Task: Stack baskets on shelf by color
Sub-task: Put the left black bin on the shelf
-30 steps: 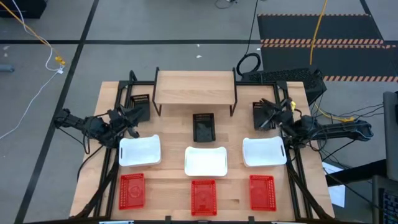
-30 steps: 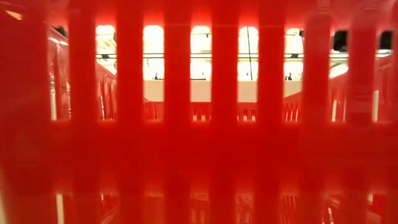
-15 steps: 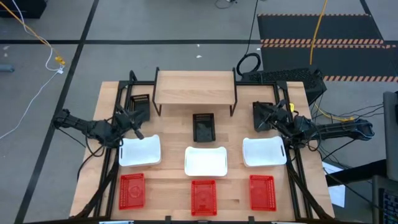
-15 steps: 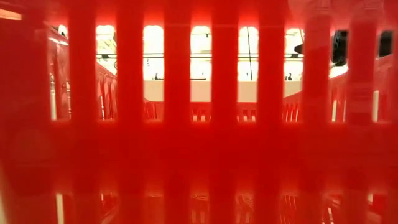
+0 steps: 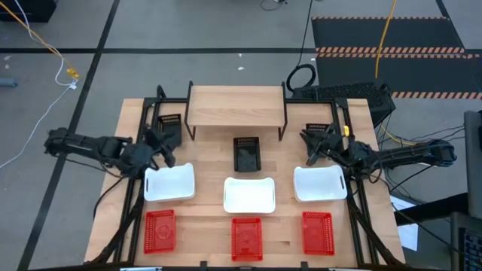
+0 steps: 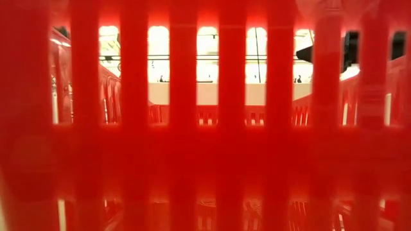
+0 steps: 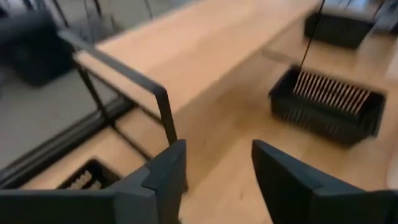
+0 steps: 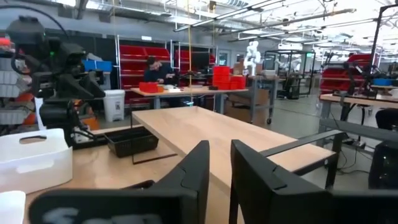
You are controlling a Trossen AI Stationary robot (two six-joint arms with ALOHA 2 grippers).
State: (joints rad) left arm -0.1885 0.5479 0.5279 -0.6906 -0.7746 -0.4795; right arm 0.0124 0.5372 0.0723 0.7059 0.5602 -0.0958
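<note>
The shelf [image 5: 236, 105] stands at the table's far middle, its plank top bare. Three black baskets rest on the table near it: left [image 5: 169, 124], middle [image 5: 246, 153], right [image 5: 317, 129]. In front lie three white baskets [image 5: 169, 183] [image 5: 249, 195] [image 5: 320, 184] and, at the near edge, three red baskets [image 5: 160, 230] [image 5: 247, 238] [image 5: 317, 232]. My left gripper [image 5: 160, 143] [image 7: 217, 149] is open beside the left black basket [image 7: 87, 177], facing the shelf leg [image 7: 165, 112]. My right gripper [image 5: 310, 143] [image 8: 220, 146] is open by the right black basket, facing the shelf [image 8: 230, 134].
The middle red basket's mesh wall [image 6: 205, 128] fills the low view. Black frame rails [image 5: 143, 128] run along both table sides. A large black object and cables lie behind the table. A person [image 8: 152, 68] sits far off in the room.
My right gripper has moved toward the table's left, closer to the shelf's right leg and over the right black basket. My left arm's rear part has swung out toward the table's left while its gripper stayed beside the left black basket. No basket has moved.
</note>
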